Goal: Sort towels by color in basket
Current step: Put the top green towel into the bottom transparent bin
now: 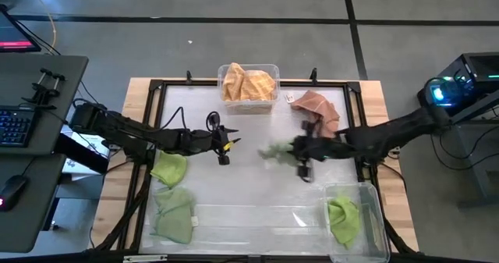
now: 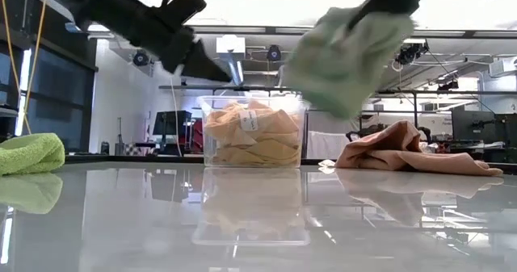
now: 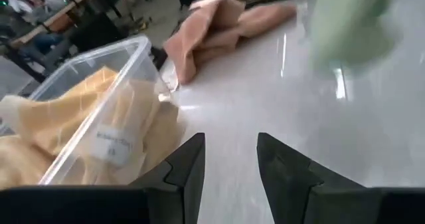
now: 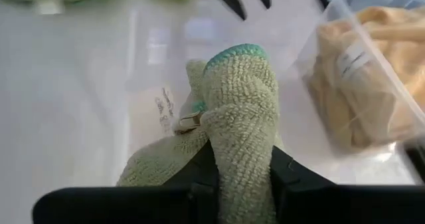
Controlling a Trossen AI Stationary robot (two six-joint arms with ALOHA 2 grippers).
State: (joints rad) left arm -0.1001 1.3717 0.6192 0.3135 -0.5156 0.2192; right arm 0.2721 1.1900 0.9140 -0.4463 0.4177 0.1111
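Risk: the green towel (image 4: 232, 117) is pinched by a fold only, so in my judgement it could slip loose over the worktop (image 1: 249, 193) before reaching the near-right-corner bin (image 1: 374, 216), which already holds a green one
Right gripper (image 1: 300, 150): closed on the green towel, mid-worktop, lifted clear
Left gripper (image 3: 229, 164): fingers parted, empty, left of centre
Green towels (image 1: 171, 204): near-left corner
Pink towel (image 1: 318, 107): far right
Yellow towels (image 1: 248, 82): in the far-edge bin (image 1: 269, 103)
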